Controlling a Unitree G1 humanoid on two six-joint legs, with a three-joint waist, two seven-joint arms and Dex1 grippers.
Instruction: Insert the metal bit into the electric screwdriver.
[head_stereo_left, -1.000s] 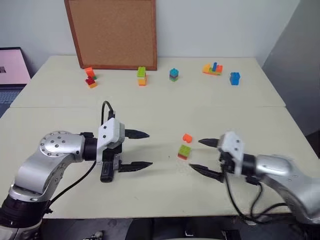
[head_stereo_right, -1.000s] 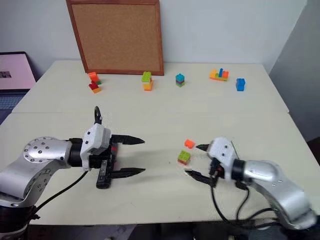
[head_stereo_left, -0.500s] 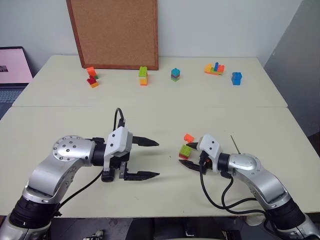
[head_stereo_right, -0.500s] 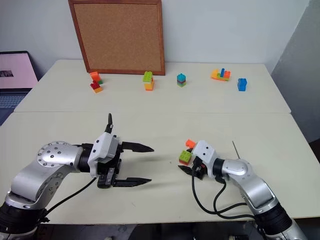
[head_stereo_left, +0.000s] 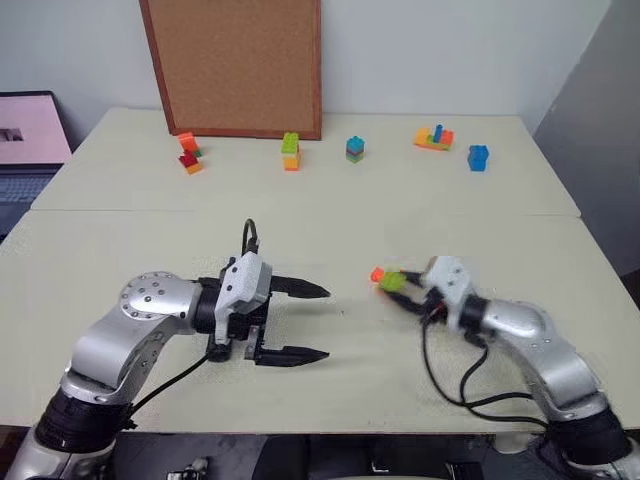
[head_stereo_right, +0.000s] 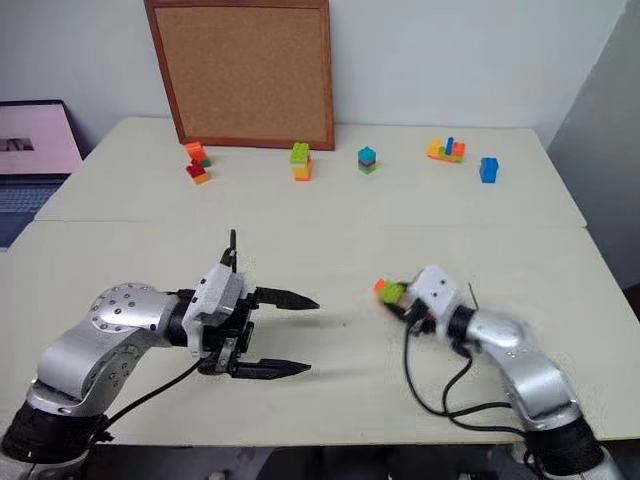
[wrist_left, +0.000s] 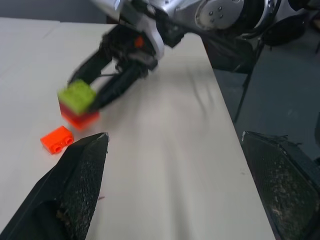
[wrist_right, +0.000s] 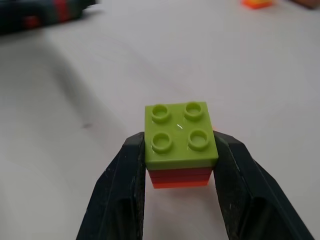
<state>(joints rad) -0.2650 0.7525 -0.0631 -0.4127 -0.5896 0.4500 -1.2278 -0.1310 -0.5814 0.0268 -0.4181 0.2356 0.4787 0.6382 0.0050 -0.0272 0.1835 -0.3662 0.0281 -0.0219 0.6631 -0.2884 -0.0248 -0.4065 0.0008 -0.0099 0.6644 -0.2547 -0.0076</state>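
Note:
The electric screwdriver (head_stereo_left: 216, 349), black with a red band, lies on the table under my left gripper's wrist; it also appears as a dark shape (wrist_right: 30, 15) in the right wrist view. My left gripper (head_stereo_left: 328, 323) hovers open and holds nothing, pointing toward the right arm. My right gripper (wrist_right: 181, 142) is shut on a green-and-red block stack (head_stereo_left: 392, 282), one finger against each side. A small orange brick (head_stereo_left: 377, 274) lies just beside it. The metal bit (head_stereo_right: 471, 292) shows as a thin rod on the table behind the right wrist.
A cork board (head_stereo_left: 235, 65) leans against the back wall. Several coloured block stacks stand in a row at the back, among them an orange-red one (head_stereo_left: 186, 155), a green-orange one (head_stereo_left: 290, 152) and a blue one (head_stereo_left: 478, 157). A laptop (head_stereo_left: 30, 130) sits far left.
My right gripper has closed on the green-and-red block stack and carried it a little away and to the right. The left gripper stayed open and edged slightly rightward. The camera has shifted.

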